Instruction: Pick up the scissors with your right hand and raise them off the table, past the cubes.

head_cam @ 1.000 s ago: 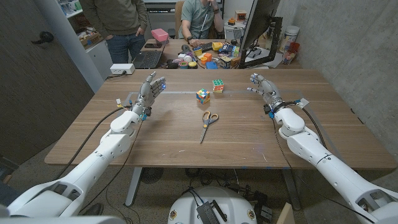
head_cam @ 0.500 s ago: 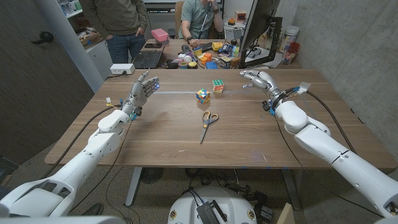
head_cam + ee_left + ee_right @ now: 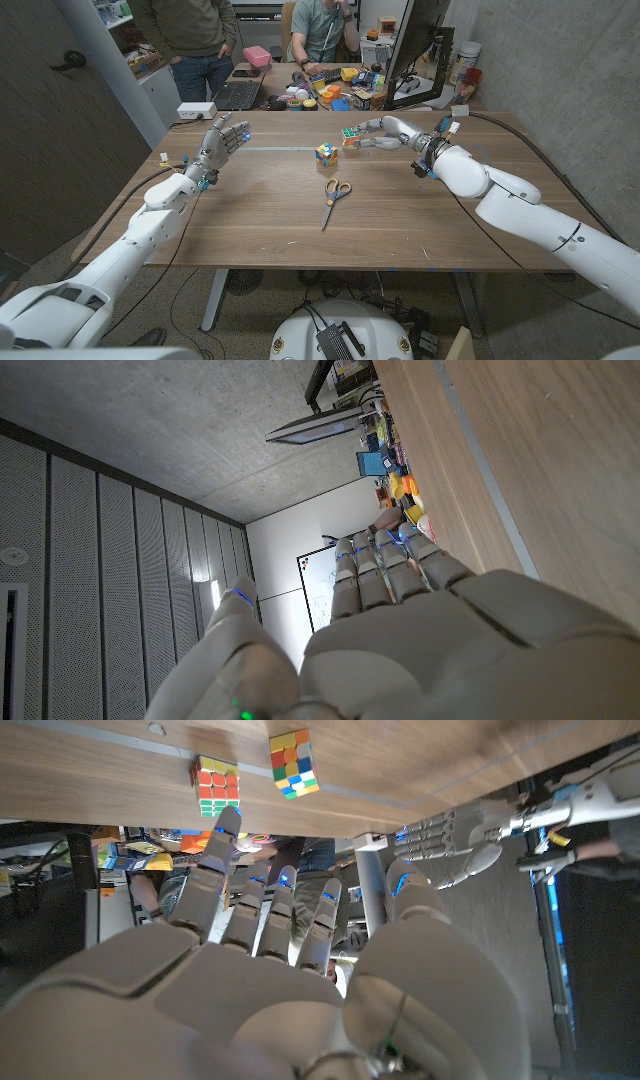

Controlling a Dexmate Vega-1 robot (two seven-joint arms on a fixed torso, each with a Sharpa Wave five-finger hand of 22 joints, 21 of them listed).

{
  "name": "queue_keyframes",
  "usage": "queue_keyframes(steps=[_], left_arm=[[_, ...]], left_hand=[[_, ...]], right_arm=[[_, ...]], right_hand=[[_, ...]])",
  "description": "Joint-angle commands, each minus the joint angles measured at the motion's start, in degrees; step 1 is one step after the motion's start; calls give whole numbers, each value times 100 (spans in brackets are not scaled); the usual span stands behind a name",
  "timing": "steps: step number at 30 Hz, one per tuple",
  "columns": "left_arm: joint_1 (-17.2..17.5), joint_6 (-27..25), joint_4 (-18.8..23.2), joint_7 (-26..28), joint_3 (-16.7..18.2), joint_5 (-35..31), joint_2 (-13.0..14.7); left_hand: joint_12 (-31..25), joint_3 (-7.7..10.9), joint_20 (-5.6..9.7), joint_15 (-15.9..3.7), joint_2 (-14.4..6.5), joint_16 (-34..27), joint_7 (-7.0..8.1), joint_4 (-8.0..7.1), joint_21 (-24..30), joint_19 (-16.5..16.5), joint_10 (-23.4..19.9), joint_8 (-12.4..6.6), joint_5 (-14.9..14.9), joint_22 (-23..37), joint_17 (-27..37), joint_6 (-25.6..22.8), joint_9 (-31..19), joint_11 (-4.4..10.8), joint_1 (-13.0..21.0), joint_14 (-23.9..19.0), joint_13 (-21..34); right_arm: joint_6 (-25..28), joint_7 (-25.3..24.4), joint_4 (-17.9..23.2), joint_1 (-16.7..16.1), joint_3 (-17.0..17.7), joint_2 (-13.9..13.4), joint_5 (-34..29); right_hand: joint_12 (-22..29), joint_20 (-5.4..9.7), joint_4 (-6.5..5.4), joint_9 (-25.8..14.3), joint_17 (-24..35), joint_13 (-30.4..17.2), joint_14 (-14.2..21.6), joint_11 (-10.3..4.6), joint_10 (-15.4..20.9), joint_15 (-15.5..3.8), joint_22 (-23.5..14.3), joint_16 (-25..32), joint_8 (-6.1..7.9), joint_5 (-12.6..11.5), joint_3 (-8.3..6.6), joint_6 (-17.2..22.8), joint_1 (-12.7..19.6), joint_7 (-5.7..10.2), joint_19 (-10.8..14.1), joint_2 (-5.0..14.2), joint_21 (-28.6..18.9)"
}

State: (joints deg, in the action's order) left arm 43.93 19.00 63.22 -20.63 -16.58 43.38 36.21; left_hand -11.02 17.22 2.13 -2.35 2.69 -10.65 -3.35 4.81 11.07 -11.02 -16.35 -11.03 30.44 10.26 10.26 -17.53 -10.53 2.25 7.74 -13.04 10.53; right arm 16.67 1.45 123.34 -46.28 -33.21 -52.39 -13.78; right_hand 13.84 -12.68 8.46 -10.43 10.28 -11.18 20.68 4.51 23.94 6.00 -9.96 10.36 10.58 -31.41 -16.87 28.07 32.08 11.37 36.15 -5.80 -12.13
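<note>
Orange-handled scissors (image 3: 335,198) lie on the wooden table (image 3: 260,225) near its middle, blades pointing toward the near edge. Two colourful cubes stand beyond them: one (image 3: 326,153) (image 3: 294,763) just past the handles, another (image 3: 351,137) (image 3: 216,785) farther back. My right hand (image 3: 381,132) (image 3: 270,970) hovers open above the table next to the farther cube, fingers stretched toward it, holding nothing. My left hand (image 3: 219,143) (image 3: 400,630) is raised over the table's far left part, fingers spread, empty.
A white box (image 3: 197,110) and a laptop (image 3: 237,94) sit past the table's far left corner. A cluttered desk (image 3: 345,88) with a monitor (image 3: 415,45) stands behind the table. Two people (image 3: 200,40) are at the back.
My right hand has swung left and away from me, from the table's right side to beside the farther cube. My left hand has drifted left and slightly back.
</note>
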Motion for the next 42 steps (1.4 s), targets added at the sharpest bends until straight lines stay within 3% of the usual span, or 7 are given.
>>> queue_keyframes(steps=[1,11,15,27,34,38,42], left_arm=[[-32,76,-185,-268,55,81,44],[-221,199,-530,-572,37,140,-93],[-293,200,-625,-648,23,142,-121],[-304,373,-494,-404,-38,-65,-168],[-943,466,-1366,-1335,-175,-46,-267],[-1085,440,-1571,-1692,-202,-23,-227],[-1106,440,-1656,-1869,-187,10,-192]], left_hand=[[-42,3,144,-3,-32,-23,-5,11,35,9,-46,-38,50,16,11,-44,-22,9,40,-52,23],[-44,1,101,-3,-42,-23,8,15,34,22,-51,-46,55,17,12,-64,-23,43,44,-50,24],[-42,1,87,-7,-45,-24,14,17,33,25,-48,-47,56,18,12,-67,-23,26,46,-54,24],[-47,-1,67,0,-54,-28,16,22,35,29,-62,-56,62,18,12,-97,-24,32,52,-66,24],[-45,-2,45,4,-59,-31,18,25,37,31,-58,-55,66,18,12,-96,-24,34,55,-73,24],[-45,-3,39,4,-61,-31,22,27,37,34,-61,-56,68,19,12,-101,-24,31,58,-74,24],[-47,-4,27,4,-63,-31,29,29,37,36,-66,-58,70,19,12,-111,-24,34,59,-76,24]], right_arm=[[1832,3142,1319,1285,-1372,89,-2439],[2586,5232,1366,1945,-1991,784,-3813],[2758,5936,1294,2127,-2061,1043,-4131],[2612,6477,1105,2092,-1888,1339,-4302],[3269,7594,644,2441,-2340,2128,-5454],[3541,7750,443,2492,-2510,2469,-5952],[4180,7750,176,3053,-3156,2585,-5977]], right_hand=[[-110,0,-131,-15,13,-16,-139,52,-240,158,-18,-36,-58,-63,93,-305,-198,-18,-124,-118,84],[62,5,-336,-12,-6,7,375,208,218,394,-34,116,-58,-231,503,-940,-769,-246,-102,-310,88],[58,25,-387,-10,-19,27,699,302,312,448,-44,137,-77,-313,634,-1316,-914,-341,171,-295,1],[-24,7,-387,-7,-26,41,842,523,268,546,-36,53,24,-410,727,-1350,-923,-491,519,-208,-43],[-209,19,-295,-13,-22,26,739,513,-211,567,-40,-4,139,-461,686,-964,-695,-521,697,-65,-36],[-197,17,-276,-15,-22,22,716,509,-203,573,-42,-12,156,-463,680,-882,-651,-558,758,-47,-45],[-188,18,-259,-15,-22,19,692,533,-196,583,-43,-18,115,-465,680,-951,-615,-586,814,-41,-53]])
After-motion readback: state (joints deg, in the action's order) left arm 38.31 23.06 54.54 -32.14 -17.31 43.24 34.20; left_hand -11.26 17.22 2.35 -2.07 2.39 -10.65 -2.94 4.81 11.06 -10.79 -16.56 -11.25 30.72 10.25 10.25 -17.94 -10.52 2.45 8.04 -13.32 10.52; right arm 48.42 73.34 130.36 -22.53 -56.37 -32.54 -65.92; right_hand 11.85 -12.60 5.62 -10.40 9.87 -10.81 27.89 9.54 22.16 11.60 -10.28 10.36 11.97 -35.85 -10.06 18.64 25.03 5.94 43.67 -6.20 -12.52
